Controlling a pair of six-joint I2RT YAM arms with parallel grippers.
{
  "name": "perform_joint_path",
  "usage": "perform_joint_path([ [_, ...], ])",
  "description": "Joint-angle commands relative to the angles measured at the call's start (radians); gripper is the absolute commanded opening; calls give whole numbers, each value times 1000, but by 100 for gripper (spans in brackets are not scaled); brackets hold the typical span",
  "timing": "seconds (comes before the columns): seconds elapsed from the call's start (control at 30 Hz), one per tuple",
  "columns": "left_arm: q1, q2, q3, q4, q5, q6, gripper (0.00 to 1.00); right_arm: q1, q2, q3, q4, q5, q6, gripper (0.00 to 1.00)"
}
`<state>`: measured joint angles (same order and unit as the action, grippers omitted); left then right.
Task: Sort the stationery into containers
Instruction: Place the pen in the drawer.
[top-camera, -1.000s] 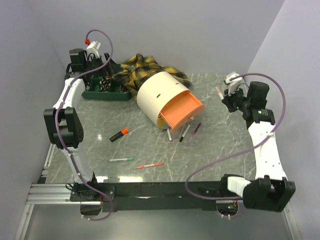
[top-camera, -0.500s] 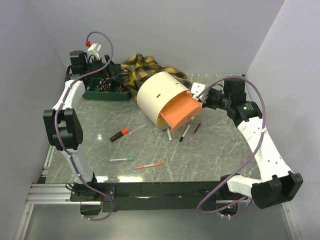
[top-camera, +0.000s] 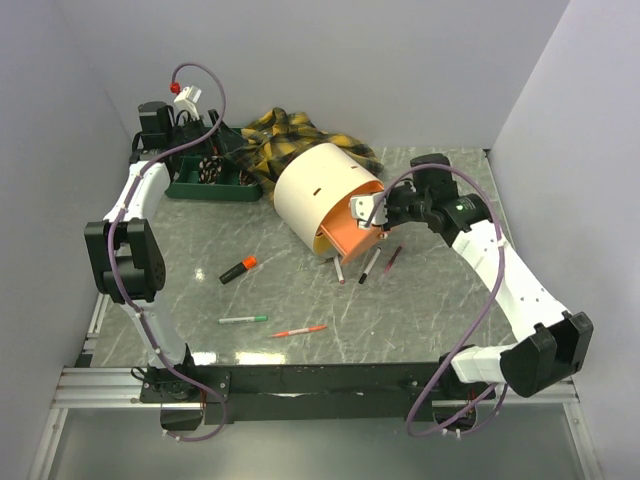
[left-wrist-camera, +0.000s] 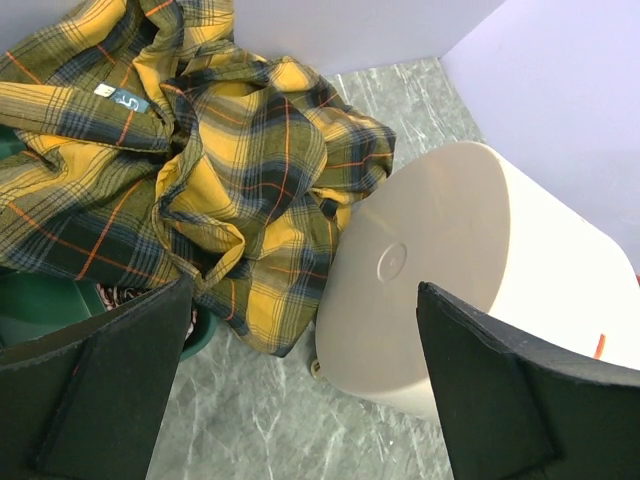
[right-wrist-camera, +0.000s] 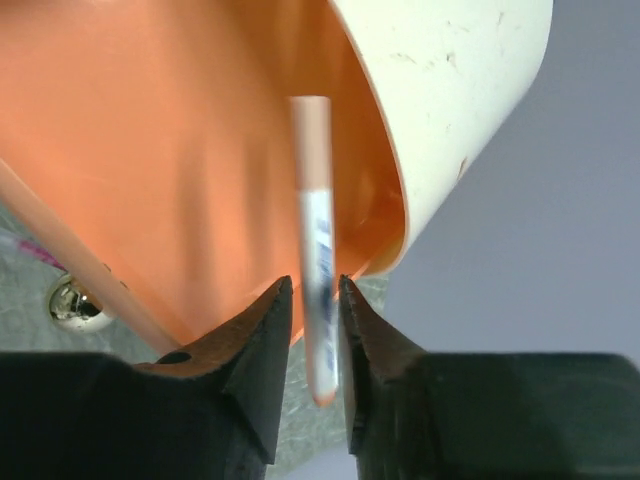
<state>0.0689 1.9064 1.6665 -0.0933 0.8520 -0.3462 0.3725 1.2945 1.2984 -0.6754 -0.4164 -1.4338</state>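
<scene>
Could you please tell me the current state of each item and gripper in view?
left gripper, open wide, empty
right gripper, jaws narrowly apart around a pen; grip unclear
cream drum, on its side
orange tray, slid partly out
highlighter, capped, lying flat
plaid cloth, crumpled

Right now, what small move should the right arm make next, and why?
Probably open the right gripper wider and let the pen drop: it stands between the jaws, its far end inside the orange tray of the cream drum. Whether the jaws grip it I cannot tell.
</scene>
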Motion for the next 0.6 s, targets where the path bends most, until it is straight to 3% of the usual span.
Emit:
perform_joint_path([
  [0.0,-3,-49,2,47,27,-14,99,16,-18,13,72,11,-31,41],
  [0.1,-3,-47,4,44,22,-10,99,16,-69,-53,174,42,10,52],
  [0.17,-3,-44,6,40,-13,-16,99,8,-99,-74,238,65,67,53],
  [0.27,-3,-44,29,4,-51,6,99,-62,-123,-44,290,45,280,53],
  [0.37,-3,-47,50,-39,-108,42,100,-209,-120,-4,374,97,724,59],
  [0.4,-1,-49,56,-45,-135,50,99,-254,-110,8,376,123,994,57],
  [0.43,-3,-49,59,-61,-146,68,99,-350,-81,21,364,149,1118,54],
  [0.57,-3,-38,73,-94,-198,102,99,-506,27,-14,165,142,1594,51],
])
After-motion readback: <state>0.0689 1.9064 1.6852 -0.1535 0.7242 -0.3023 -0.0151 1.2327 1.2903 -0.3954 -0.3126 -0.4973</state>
